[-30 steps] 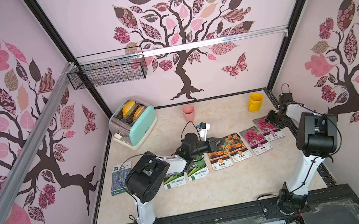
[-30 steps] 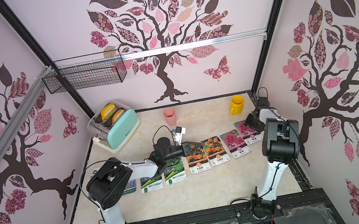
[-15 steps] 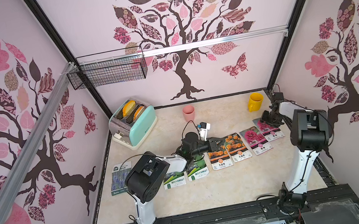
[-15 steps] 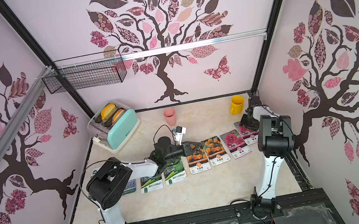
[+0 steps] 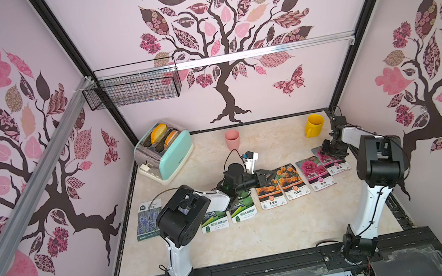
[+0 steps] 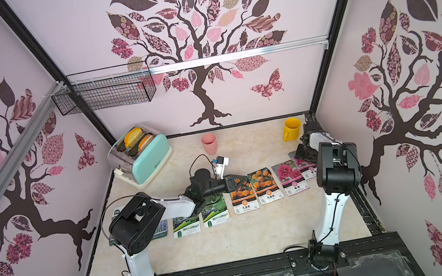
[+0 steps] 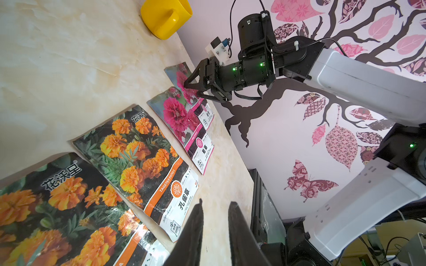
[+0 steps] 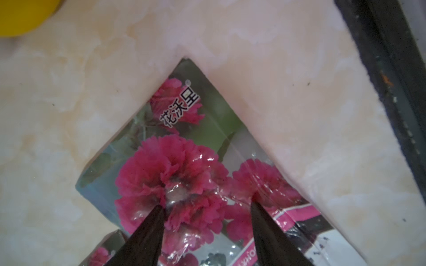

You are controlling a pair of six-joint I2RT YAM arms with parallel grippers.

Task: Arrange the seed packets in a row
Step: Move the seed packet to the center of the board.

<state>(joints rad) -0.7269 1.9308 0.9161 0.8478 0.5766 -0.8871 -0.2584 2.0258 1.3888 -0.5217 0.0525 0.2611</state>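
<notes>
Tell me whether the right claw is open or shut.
Open: the right claw has its fingers apart over the flat magenta packet; nothing is pinched between them.

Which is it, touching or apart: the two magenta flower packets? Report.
Touching. In a top view the end magenta packet overlaps the edge of the neighbouring magenta packet, with no gap between them. The left wrist view shows the same overlap.

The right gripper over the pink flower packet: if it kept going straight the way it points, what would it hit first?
The end magenta packet: the right gripper points down at its flower photo, jaws spread. Whether the tips already touch it is unclear.
</notes>
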